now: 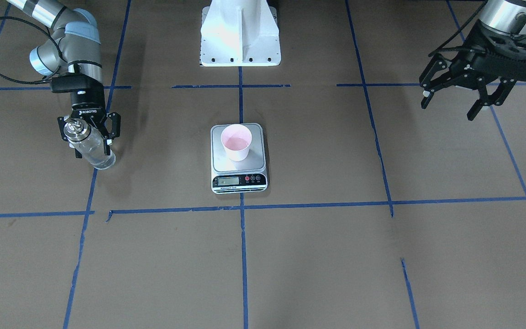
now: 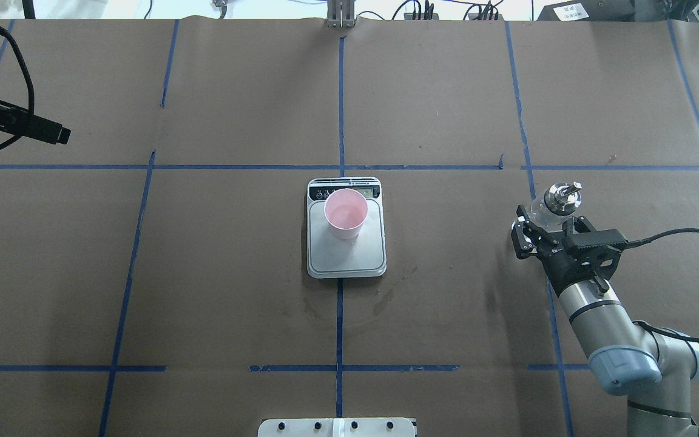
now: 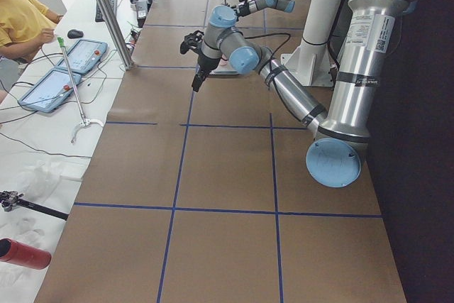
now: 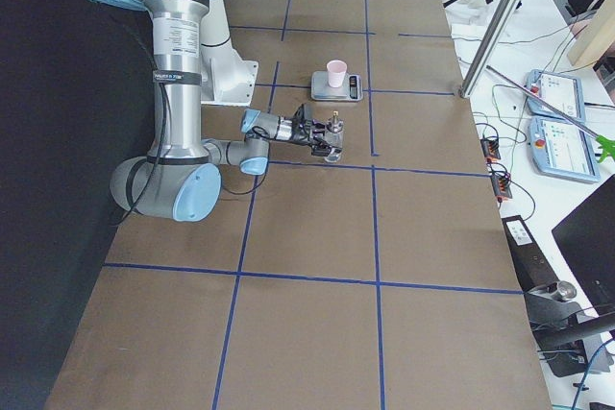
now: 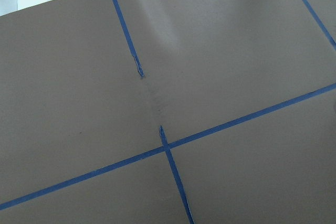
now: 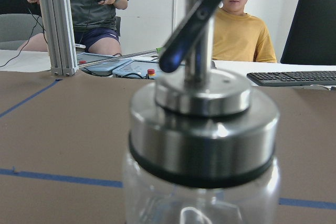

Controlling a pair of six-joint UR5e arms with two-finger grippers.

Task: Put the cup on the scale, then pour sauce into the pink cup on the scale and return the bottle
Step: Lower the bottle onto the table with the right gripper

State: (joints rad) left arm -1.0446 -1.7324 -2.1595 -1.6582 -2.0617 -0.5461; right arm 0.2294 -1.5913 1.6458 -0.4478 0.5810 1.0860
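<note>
The pale pink cup (image 1: 235, 142) stands upright on the silver plate of the scale (image 1: 256, 159), at the table's middle; both also show in the overhead view, cup (image 2: 345, 212) and scale (image 2: 355, 255). My right gripper (image 1: 92, 151) is shut on the clear glass bottle (image 1: 90, 147), fingers against its sides, low at the table far to the scale's side. The bottle's silver cap and spout (image 6: 202, 103) fill the right wrist view. The sauce is too clear to make out. My left gripper (image 1: 454, 107) hangs open and empty, raised above the opposite side of the table.
The white robot base (image 1: 240, 36) stands behind the scale. Blue tape lines cross the brown paper. Damp stains (image 2: 386, 294) mark the paper near the scale. Operators, tablets (image 4: 562, 132) and a metal post (image 4: 495, 31) are beyond the far table edge.
</note>
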